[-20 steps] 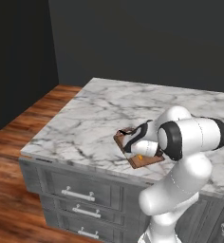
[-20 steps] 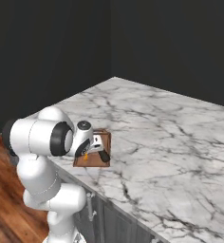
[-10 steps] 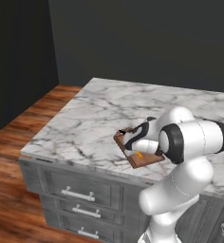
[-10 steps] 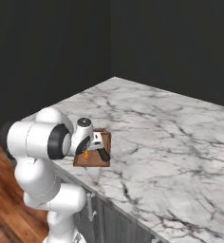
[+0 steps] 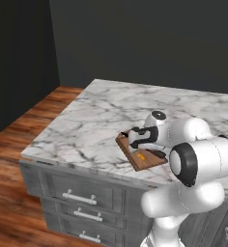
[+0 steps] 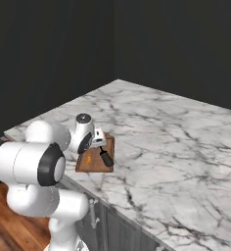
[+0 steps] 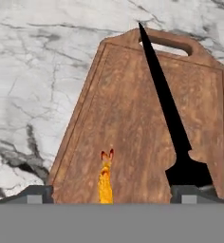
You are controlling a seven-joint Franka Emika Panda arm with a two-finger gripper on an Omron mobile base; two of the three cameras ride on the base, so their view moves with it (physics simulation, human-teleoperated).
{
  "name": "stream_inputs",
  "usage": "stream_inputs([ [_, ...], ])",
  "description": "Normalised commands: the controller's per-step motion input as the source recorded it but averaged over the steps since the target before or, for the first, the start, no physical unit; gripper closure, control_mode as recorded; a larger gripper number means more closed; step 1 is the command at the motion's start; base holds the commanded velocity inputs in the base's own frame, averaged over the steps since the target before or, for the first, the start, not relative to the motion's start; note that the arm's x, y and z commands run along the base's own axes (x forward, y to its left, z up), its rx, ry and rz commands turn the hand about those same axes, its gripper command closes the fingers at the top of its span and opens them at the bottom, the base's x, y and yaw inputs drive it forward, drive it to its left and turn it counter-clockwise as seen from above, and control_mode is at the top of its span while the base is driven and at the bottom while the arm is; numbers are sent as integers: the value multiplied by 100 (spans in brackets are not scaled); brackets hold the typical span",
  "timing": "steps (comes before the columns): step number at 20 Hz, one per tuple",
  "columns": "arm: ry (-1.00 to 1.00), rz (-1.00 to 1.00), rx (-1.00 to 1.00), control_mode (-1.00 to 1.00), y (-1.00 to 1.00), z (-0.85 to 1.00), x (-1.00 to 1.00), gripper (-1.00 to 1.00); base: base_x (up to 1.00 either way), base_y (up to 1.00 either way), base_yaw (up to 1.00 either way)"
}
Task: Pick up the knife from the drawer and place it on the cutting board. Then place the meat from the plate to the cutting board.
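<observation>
left base view: meat (image 5: 142, 157) lying on cutting board (image 5: 135, 156) under gripper (image 5: 137, 141). right base view: knife (image 6: 106, 159) on board beside meat. hand view: fingertips (image 7: 38, 194) spread wide, holding nothing. both placements apparently done, only retreat left.

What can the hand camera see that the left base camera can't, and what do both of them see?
The hand view alone shows the knife from pointed tip to handle, its tip reaching the hole in the board's handle tab, and the two dark fingertips spread wide, either side of the meat.

The left base view alone shows the white arm, the grey drawer fronts and the wooden floor.

Both show the cutting board on the marble counter, with the orange meat lying on it.
</observation>
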Motion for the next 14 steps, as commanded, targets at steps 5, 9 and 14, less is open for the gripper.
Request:
stream_inputs([
  [5, -9, -4, -2, -100, -6, 100, -43, -100, 0, 0, 0],
  [9, 0, -10, 0, -100, -5, 100, -60, -100, 0, 0, 0],
  [14, -6, -14, 0, -100, -10, 100, -92, -100, 0, 0, 0],
])
